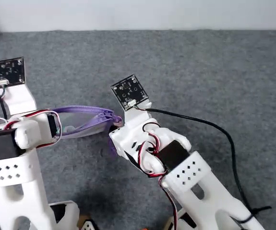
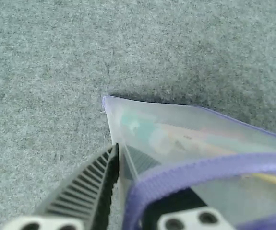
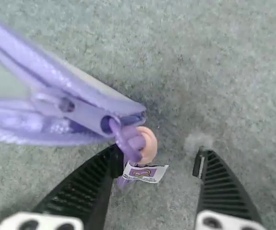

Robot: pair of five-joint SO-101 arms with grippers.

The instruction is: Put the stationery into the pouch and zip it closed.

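Pouch (image 1: 87, 111) of cloudy clear plastic with purple zip tape is held up above the grey surface (image 1: 214, 72), stretched between the 2 arms. In the high view we see its 2 purple tapes standing apart along most of their length and meeting at the end nearest the right arm. Through its wall, in the left wrist view, we make out the stationery (image 2: 176, 136) as pale green, peach and yellow shapes; we cannot tell the pieces apart.

The left hand (image 2: 128, 167) pinches the pouch at one end. Its ribbed black finger (image 2: 87, 187) presses on the outside of the wall just beside a corner, and the other finger lies on the far side of the plastic, under the purple tape.

The right hand (image 3: 159, 160) is at the opposite end, its 2 fingers spread wide with nothing gripped. The zip slider (image 3: 110, 125) sits at the very tip of the pouch there. From it hangs a purple pull (image 3: 128, 143) with a round peach charm (image 3: 147, 143) and a small printed tag (image 3: 140, 173). The pull rests against the inner side of 1 finger, well apart from the other. A black cable (image 1: 224, 139) runs over the surface beside the right arm.
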